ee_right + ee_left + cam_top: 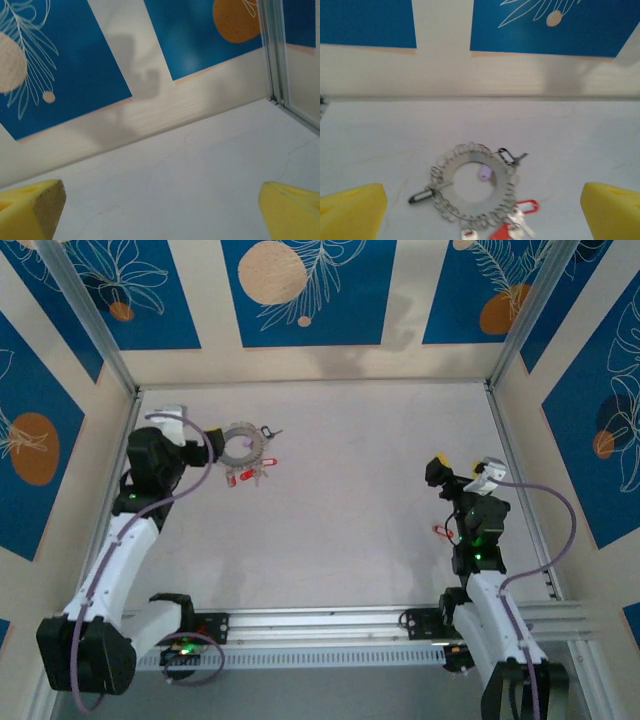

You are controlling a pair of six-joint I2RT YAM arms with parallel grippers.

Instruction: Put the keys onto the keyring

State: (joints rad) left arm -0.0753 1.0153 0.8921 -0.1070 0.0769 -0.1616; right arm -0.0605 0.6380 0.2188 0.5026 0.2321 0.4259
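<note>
A pale surface [350,510] fills a booth of cream walls hung with blue leaf-patterned panels [300,290]. Nearest me, on the right side, the right fingers [30,207] stand wide apart with nothing between them, pointing over bare surface toward the far right corner. A small red thing [440,530] lies on the surface just beside that arm, too small to make out.

Further in, on the left, the left fingers [355,210] are spread wide as well and hold nothing. They point at the keyring [451,172], which lies flat on the surface just ahead of them, touching neither pad.

The keys [526,206] cluster around it. A pale purple one [485,172] lies inside the ring's opening and a black one [506,155] sits at its far edge. Another dark one [420,196] sticks out on its left, and red ones lie at its near right edge. I cannot tell whether any is threaded on the wire. Behind it all runs the back wall.
</note>
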